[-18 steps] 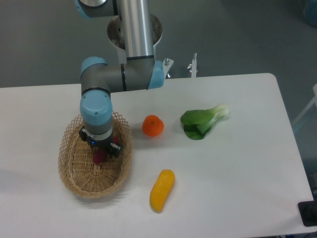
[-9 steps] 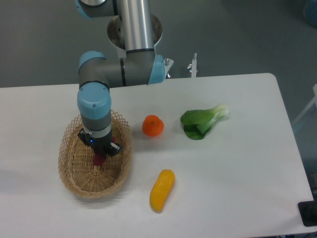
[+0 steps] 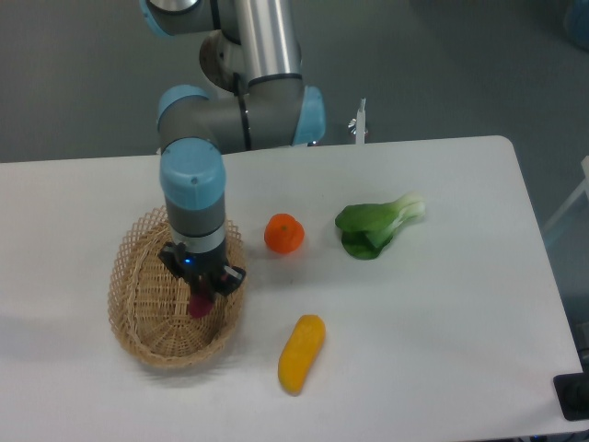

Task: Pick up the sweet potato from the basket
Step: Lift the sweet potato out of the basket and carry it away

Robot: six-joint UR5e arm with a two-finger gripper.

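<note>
The tan wicker basket point(image 3: 147, 318) lies at the left of the white table. My gripper point(image 3: 202, 296) hangs over its right half, pointing down. A reddish-purple sweet potato point(image 3: 199, 305) shows just under the gripper body, between the fingers, and the gripper looks shut on it. Most of the sweet potato is hidden by the gripper, but it has been lifted off the basket floor.
A round orange fruit point(image 3: 284, 234) sits right of the basket. A yellow-orange oblong vegetable point(image 3: 302, 353) lies near the front edge. A green leafy bok choy point(image 3: 375, 226) lies at the right. The arm's base stands behind the table at the back.
The gripper has shifted right and slightly toward the front inside the basket, and the sweet potato has moved with it. The arm's elbow swung to the right.
</note>
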